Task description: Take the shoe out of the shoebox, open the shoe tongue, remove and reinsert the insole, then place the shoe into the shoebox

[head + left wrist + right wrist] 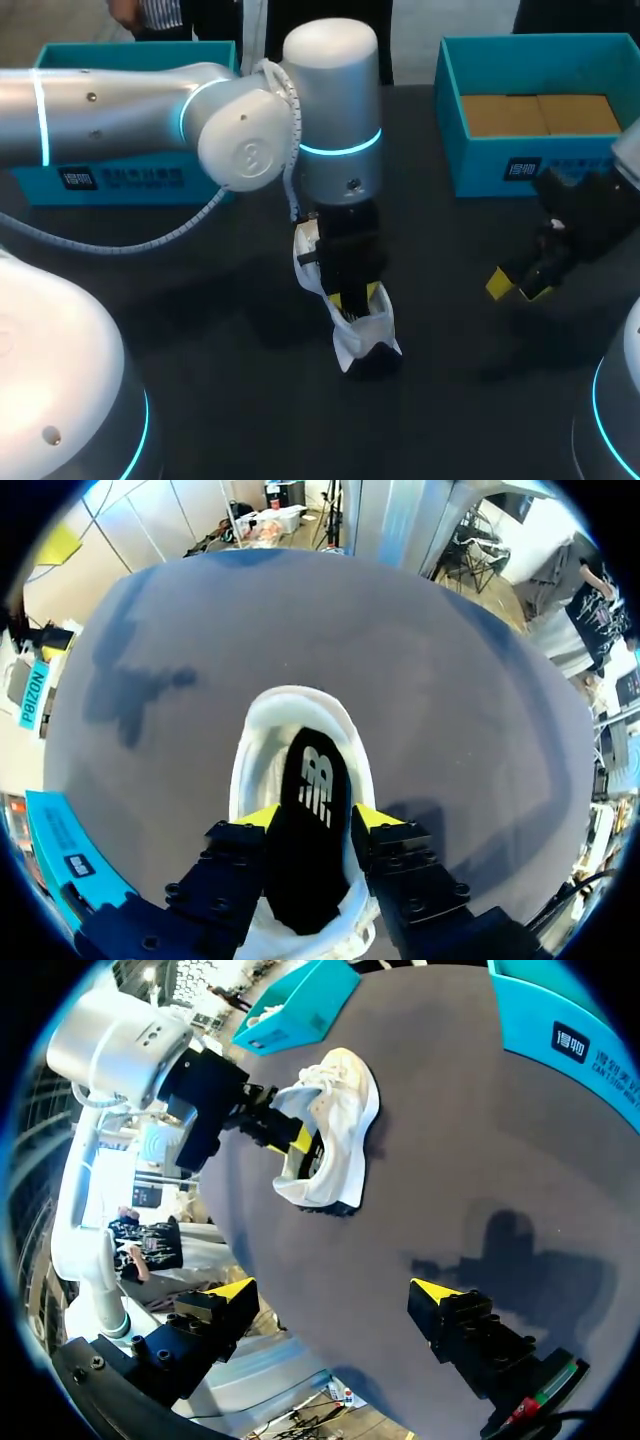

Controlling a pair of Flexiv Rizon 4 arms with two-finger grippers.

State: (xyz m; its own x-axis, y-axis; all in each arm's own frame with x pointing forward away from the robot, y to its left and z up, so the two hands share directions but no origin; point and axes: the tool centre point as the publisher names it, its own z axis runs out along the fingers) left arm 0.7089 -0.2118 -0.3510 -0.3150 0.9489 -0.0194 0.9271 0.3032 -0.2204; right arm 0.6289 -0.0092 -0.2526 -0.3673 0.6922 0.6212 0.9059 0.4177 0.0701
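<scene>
A white shoe stands on the dark table near the middle, seen too in the right wrist view. Its black insole lies inside the shoe, heel end up between the fingers. My left gripper points down into the shoe's opening, its yellow tips spread to either side of the insole, part open. My right gripper hangs over the table well to the right of the shoe, wide open and empty.
A teal shoebox with brown card inside stands at the back right. A second teal box stands at the back left, behind my left arm. Bare table lies between the shoe and my right gripper.
</scene>
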